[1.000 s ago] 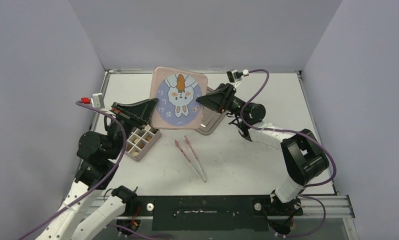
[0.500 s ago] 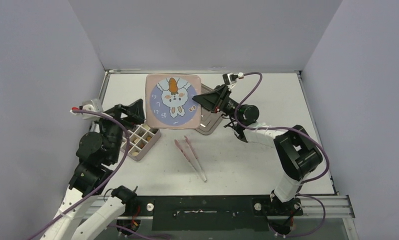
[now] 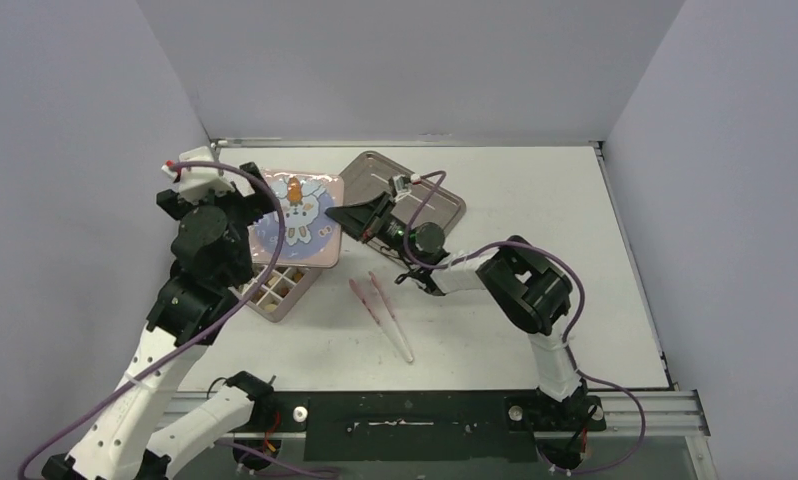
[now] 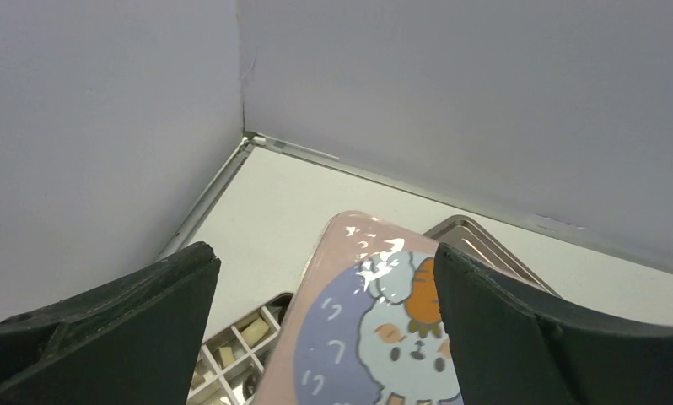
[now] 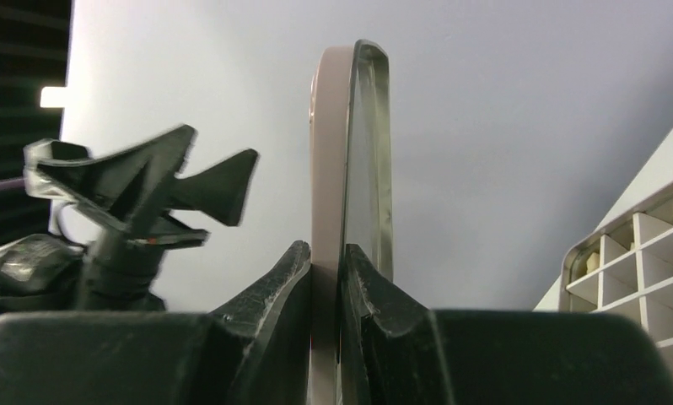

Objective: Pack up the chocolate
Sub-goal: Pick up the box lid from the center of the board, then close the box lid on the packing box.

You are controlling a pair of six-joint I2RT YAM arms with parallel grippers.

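Observation:
The chocolate (image 3: 273, 287) lies as small brown and cream chunks (image 4: 247, 326) in the cells of a divided tin (image 3: 281, 297). A pink lid with a rabbit picture (image 3: 297, 222) hangs tilted over the tin's far part. My right gripper (image 3: 343, 216) is shut on the lid's right edge, and its wrist view shows the lid edge-on (image 5: 350, 126) between the right gripper's (image 5: 326, 253) fingers. My left gripper (image 3: 250, 205) stands open at the lid's left side. In its wrist view the left gripper (image 4: 325, 261) frames the lid (image 4: 350, 337) without touching it.
A silver tray (image 3: 430, 190) lies at the back, behind the right arm. Pink tongs (image 3: 380, 308) lie on the table right of the tin. The left wall and the table's metal edge rail (image 4: 207, 190) are close to the left gripper.
My left gripper has opened, let go of the lid's left edge and drawn back to the left. My right gripper has carried the lid left and down over the tin.

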